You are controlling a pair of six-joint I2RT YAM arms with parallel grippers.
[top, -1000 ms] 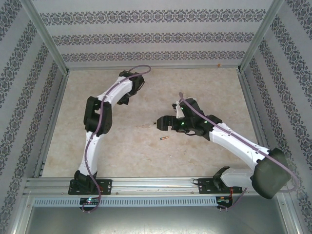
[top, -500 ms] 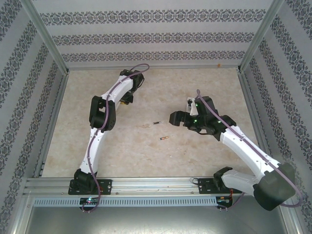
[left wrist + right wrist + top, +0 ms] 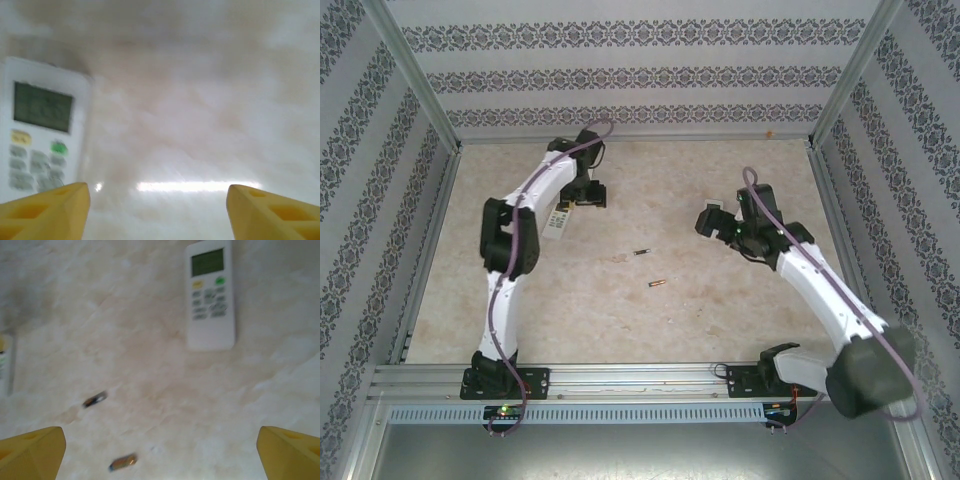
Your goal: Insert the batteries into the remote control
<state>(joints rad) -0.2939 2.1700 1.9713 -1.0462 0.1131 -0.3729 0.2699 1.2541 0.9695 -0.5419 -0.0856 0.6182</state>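
Batteries [image 3: 641,252], two of them, lie loose in the middle of the pale marbled worktop [image 3: 720,320], with flowery walls [image 3: 620,80] around it. From above, the left arm hides part of the white remote [image 3: 558,221]. The right wrist view shows its whole front, buttons up. The left jaws and right jaws stand wide apart, holding nothing.

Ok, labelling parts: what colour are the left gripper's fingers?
Yellow fingers, best seen in the left wrist view.

remote control [image 3: 42,125] blurred in left wrist view, lower end behind left gripper [image 3: 157,200], batteries [image 3: 95,399] smeared in right wrist view
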